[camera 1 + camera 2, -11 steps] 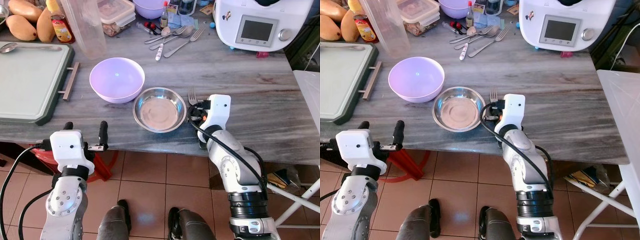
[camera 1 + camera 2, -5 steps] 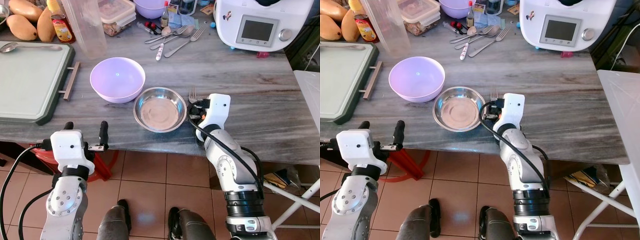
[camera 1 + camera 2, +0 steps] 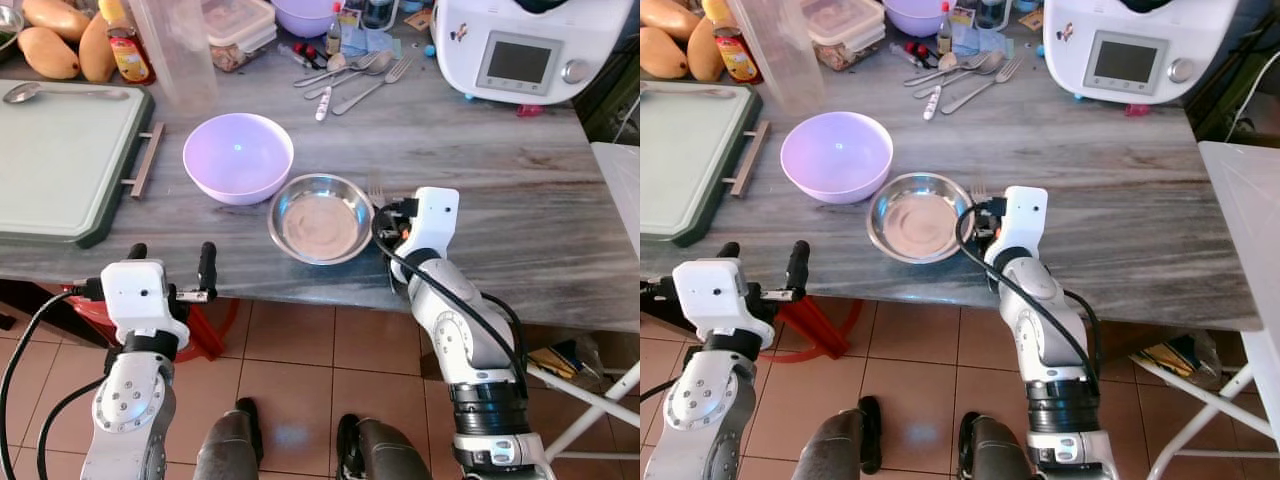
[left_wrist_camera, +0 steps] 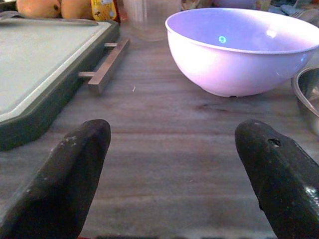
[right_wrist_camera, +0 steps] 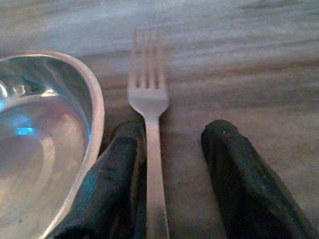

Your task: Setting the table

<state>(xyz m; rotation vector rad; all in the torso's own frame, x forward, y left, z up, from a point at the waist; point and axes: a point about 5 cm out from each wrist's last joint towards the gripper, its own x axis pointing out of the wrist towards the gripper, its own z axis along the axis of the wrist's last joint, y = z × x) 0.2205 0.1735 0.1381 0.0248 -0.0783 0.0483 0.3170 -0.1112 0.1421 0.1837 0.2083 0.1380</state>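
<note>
Right gripper (image 5: 169, 184) sits low on the counter (image 3: 500, 160), fingers parted, with a fork (image 5: 148, 144) lying flat between them. One finger (image 5: 107, 184) touches the fork's handle and the other stands clear of it — no clamp on the fork. The fork lies just right of the steel bowl (image 3: 320, 217), tines pointing away from the robot; in the right wrist view the nearer finger is wedged between the bowl's rim and the fork.

Left gripper (image 3: 168, 268) hangs at the counter's near edge, fingers wide apart, holding nothing. Its wrist view looks across bare counter toward the purple bowl (image 4: 239, 47) and the handle of the green board (image 4: 35, 64).

Surroundings: the purple bowl stands just behind and left of the steel bowl, close but apart. A spoon (image 3: 55, 94) rests on the board's far edge. Spare cutlery (image 3: 350, 78) lies in a loose pile at the back, beside a white appliance (image 3: 515, 45) — well clear of the right gripper. Mangoes (image 3: 60, 40), a bottle (image 3: 122, 48) and a clear jug (image 3: 178, 55) crowd the back left corner.
</note>
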